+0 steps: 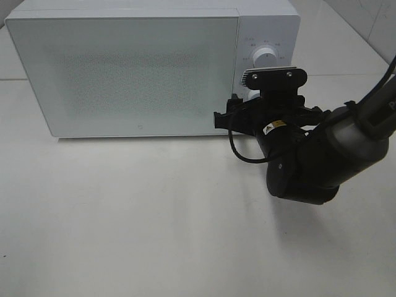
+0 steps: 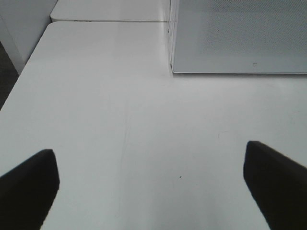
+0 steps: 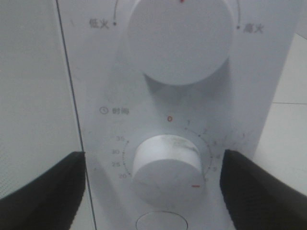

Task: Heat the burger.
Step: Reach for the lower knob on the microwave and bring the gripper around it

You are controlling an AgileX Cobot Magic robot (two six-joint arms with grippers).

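The burger is out of view in all three views. The white microwave (image 1: pixel 124 68) stands at the back of the table with its door shut. My right gripper (image 1: pixel 267 106) is up against its control panel. In the right wrist view the right gripper (image 3: pixel 153 191) is open, with a dark finger on each side of the lower timer knob (image 3: pixel 168 167) and a gap to it on both sides. The knob's red mark points down and to the right. Above it is the power knob (image 3: pixel 180 38). My left gripper (image 2: pixel 151 191) is open over bare table, holding nothing.
The microwave door (image 2: pixel 240 33) shows in the left wrist view, a little ahead of the left gripper. A round button (image 3: pixel 160 223) sits below the timer knob. The white table (image 1: pixel 154 210) spreads in front of the microwave, with a seam to a second tabletop behind.
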